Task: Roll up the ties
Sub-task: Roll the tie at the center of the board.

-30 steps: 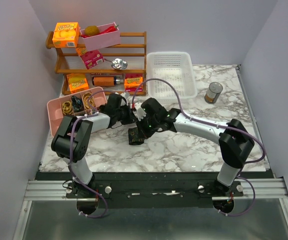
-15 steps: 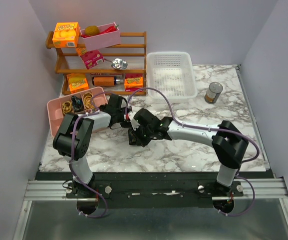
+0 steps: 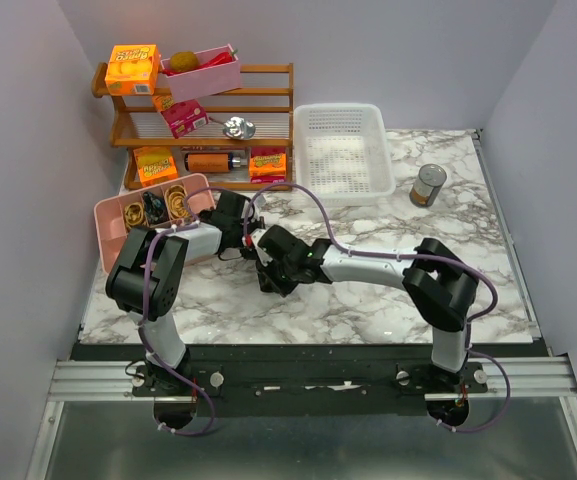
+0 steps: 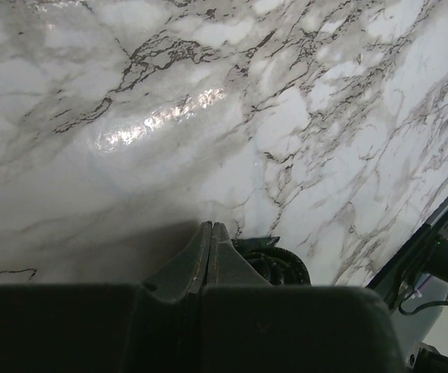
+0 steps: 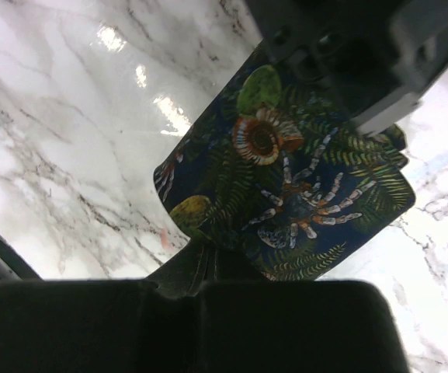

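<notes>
Pink tray (image 3: pixel 108 232) holds loops (image 3: pixel 176 200); right claw (image 5: pixel 206 250) touches the tie (image 5: pixel 286 194), left claw (image 4: pixel 211 228) closed together.

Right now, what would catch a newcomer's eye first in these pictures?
The tie, dark fabric printed with ferns, a flower and a pale-legged spider, lies in a small bundle on the marble table left of centre, touched by the right gripper. At the back left, a wooden rack carries bright orange boxes beside a white basket.

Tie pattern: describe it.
The tie is dark with green ferns, a banded spider and an orange bloom; best in the right wrist view.
</notes>
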### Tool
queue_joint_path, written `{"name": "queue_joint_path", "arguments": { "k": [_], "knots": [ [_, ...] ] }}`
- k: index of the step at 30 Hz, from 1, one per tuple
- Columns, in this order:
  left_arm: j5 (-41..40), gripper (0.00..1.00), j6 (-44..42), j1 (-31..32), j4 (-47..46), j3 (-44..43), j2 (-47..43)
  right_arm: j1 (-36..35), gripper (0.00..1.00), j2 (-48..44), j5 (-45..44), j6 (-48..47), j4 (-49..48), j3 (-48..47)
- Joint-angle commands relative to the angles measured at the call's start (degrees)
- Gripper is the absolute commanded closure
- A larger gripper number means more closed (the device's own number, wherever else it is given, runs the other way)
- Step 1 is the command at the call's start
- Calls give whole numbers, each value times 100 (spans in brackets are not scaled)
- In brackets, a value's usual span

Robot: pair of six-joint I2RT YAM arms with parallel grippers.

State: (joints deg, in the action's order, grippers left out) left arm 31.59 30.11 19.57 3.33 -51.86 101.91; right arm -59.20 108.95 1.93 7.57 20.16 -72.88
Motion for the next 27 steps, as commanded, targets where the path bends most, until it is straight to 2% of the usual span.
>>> {"name": "queue_joint_path", "arguments": {
  "k": [1, 12, 15, 19, 21, 24, 25, 27],
  "knots": [
    [207, 100, -172, -24, 378, -44, -127, -39, 99, 162, -518, -19, -74, -226],
    [497, 100, -251, -24, 528, -158, -31, -39, 99, 215, -633, 16, -83, -209],
    [278, 100, -286, -32, 650, -211, -100, -39, 99, 58, -650, 25, -74, -130],
    [-539, 99, -462, -41, 1107, -613, -268, -39, 99, -321, -581, 16, -65, 72],
    [-1092, 92, -488, -41, 1257, -764, -416, -39, 99, -505, -467, -10, -48, 125],
    [-1672, 62, -436, -41, 1293, -975, -653, -39, 99, -830, -11, -194, -13, 134],
    [-1805, 49, -418, -41, 1284, -1036, -724, -56, 99, -996, 78, -256, 31, 134],
    [-2199, 40, -331, -41, 1310, -1072, -926, -48, 99, -1156, 88, -274, 49, 108]
  ]
}}
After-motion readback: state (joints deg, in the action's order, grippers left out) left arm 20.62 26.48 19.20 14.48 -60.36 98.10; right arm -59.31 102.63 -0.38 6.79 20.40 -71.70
